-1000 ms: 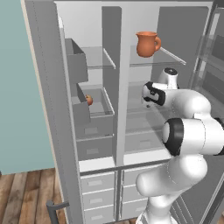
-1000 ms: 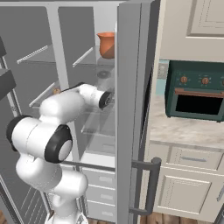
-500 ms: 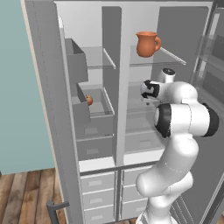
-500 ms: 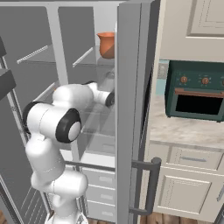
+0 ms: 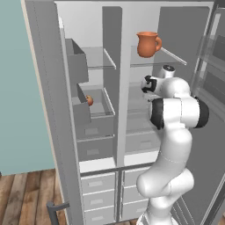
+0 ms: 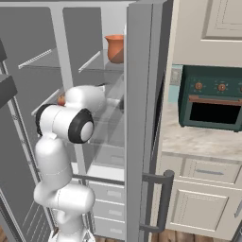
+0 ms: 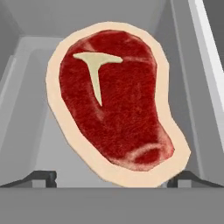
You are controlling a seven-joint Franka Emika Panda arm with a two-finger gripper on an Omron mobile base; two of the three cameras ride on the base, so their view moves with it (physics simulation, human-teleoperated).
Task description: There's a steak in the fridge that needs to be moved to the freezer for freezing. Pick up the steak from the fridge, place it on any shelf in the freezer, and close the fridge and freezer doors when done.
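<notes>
Reaching into the right-hand compartment of the open fridge (image 5: 176, 39), the arm puts its end effector (image 7: 111, 177) right over the steak (image 7: 111, 98), which takes up most of the hand view from upper left to lower right. The steak lies flat in a grey bin (image 7: 26, 109) with raised walls, its white bone mark toward the upper left and its narrower end pointing at the bottom of the frame, between the two dark fingertips (image 7: 41, 176). The jaws stand spread wide, one tip at each lower corner, with nothing clamped between them.

The steak looks like a soft, limp slab, probably light but slick on its wet red face, and likely to sag if taken by one end. The better hold seems to be across its narrower part, pinching the pale fat rim on both long sides, which the fingertips already straddle. The bin walls close in on the left and right, so there is little room for the fingers to come down beside the meat.

Against the earlier left base view, the forearm has swung further in: the hand that showed at mid-right is now tucked deeper behind the elbow, near the centre right of the frame below the brown jug (image 5: 147, 44). The jug, the small orange fruit (image 5: 89, 100) in the left compartment's bin and both doors (image 6: 144, 118) stand as before, still open.
</notes>
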